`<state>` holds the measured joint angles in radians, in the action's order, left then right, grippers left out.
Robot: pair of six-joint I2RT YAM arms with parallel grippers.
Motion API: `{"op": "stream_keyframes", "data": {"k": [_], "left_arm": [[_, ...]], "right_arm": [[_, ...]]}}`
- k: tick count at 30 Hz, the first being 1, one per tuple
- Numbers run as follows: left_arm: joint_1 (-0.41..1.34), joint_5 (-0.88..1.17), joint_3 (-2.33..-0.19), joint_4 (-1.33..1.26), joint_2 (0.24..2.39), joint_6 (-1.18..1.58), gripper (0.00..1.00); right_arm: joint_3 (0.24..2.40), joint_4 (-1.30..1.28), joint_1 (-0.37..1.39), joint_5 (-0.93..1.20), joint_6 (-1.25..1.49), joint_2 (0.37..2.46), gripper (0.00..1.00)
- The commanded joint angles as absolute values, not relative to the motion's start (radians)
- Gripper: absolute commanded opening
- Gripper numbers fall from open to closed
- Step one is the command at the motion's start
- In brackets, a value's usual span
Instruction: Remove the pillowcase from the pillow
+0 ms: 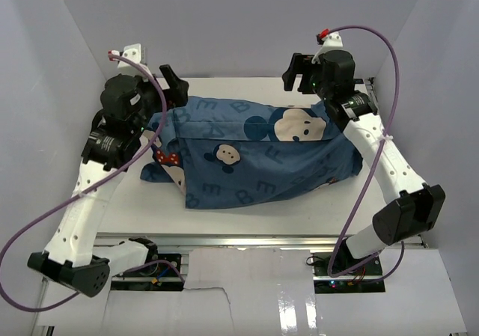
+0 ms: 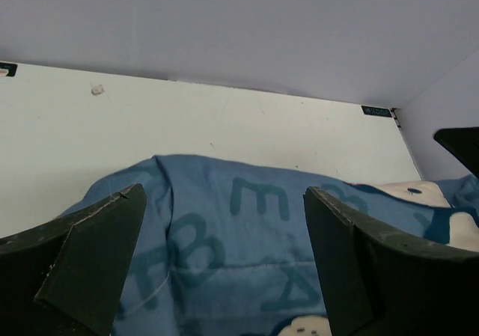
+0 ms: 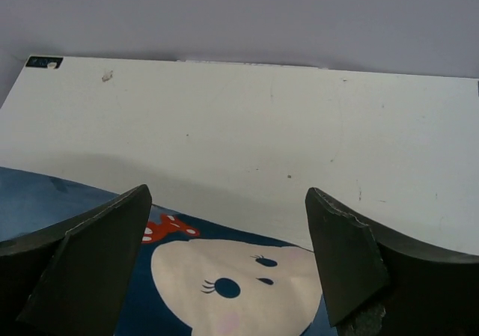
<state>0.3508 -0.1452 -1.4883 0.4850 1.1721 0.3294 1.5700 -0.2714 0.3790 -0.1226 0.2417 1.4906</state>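
The pillowcase (image 1: 254, 156) lies across the middle of the table (image 1: 224, 216) with its long axis running left to right, spanning the space between the two arms. The pillow is not visible anywhere and is judged to be fully enclosed in the case. The left gripper (image 1: 176, 84) hangs over the far left corner of the case with its jaws spread wide and nothing between them. Its wrist view shows lettered blue cloth directly below the gap. The right gripper (image 1: 298, 72) is likewise wide and empty, above the far edge near the right end. In its wrist view, a mouse face shows below and bare table beyond. Each claw has fabric beneath and slightly nearward. Which end is the open mouth cannot be told. The rumpled left end suggests it, favouring the left arm.
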Motion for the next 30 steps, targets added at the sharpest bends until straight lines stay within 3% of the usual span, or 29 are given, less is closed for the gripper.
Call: {"op": "stream_keyframes", "data": {"k": [1,5,8,11,15,17,21,25,30], "left_arm": [[0.35,-0.091,-1.519,0.655,1.083,0.324,0.97],[0.348,0.133,-1.295,0.637,0.869,0.382,0.93],[0.348,0.14,-1.126,0.621,0.836,0.413,0.94],[0.348,0.032,-1.01,0.56,0.888,0.429,0.96],[0.347,0.038,-0.996,0.346,1.066,0.428,0.96],[0.338,0.151,-1.018,0.287,1.202,0.404,0.96],[0.336,0.127,-1.207,0.298,1.376,0.382,0.96],[0.337,0.124,-1.236,0.285,1.303,0.382,0.97],[0.337,-0.035,-1.175,0.331,1.129,0.393,0.97]], "right_arm": [[1.614,-0.279,0.373,-0.046,0.209,1.54,0.9],[1.482,-0.128,0.371,0.025,0.245,1.493,0.9],[1.662,-0.217,0.371,0.012,0.216,1.535,0.9],[1.874,-0.391,0.38,0.051,0.201,1.568,0.9],[1.853,-0.393,0.422,0.067,0.16,1.473,0.9],[1.844,-0.417,0.439,0.13,0.14,1.434,0.9],[1.665,-0.399,0.472,0.198,0.136,1.339,0.9],[1.374,-0.23,0.482,0.193,0.167,1.18,0.9],[1.2,-0.117,0.492,0.209,0.201,1.147,0.9]]}}
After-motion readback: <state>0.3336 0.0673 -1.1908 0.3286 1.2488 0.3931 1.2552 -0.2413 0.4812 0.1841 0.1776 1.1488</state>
